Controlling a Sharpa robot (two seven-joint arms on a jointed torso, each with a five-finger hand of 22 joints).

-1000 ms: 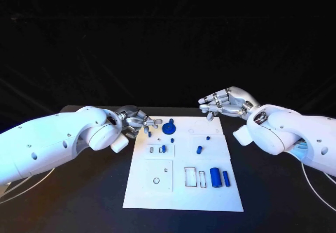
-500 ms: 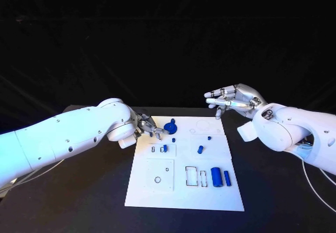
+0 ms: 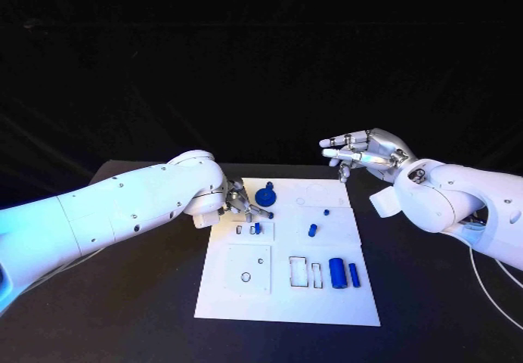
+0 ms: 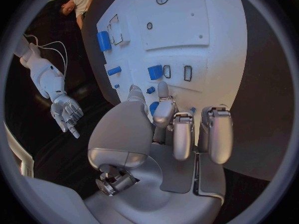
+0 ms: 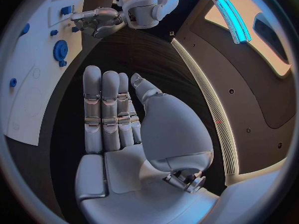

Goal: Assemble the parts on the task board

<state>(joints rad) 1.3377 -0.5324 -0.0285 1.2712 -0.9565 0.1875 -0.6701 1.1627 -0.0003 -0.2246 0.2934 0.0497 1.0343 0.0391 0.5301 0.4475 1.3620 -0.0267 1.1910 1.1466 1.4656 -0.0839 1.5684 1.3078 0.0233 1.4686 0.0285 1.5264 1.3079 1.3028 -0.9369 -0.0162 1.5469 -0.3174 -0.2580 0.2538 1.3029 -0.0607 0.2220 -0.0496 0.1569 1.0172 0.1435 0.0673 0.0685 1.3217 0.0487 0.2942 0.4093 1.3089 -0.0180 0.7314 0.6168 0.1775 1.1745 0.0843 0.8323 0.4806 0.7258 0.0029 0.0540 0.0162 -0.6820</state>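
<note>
We count one white rectangular task board point(image 3: 286, 302) and two silver many-fingered hands point(image 3: 365, 151). On the board lie one round blue disc point(image 3: 265, 200), one thick blue cylinder point(image 3: 337, 274), one slim blue rod point(image 3: 353, 275) and four small blue pegs point(image 3: 312, 231).

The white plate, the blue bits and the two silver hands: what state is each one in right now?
Task board: lies flat on the table.
Blue gear: sits at the board's far end, free of both hands.
Two blue cylinders: lie side by side near the board's right edge.
Left hand: low over the board's far left part; whether it holds a part cannot be told.
Right hand: raised beyond the board's far right corner, empty, fingers apart.
</note>
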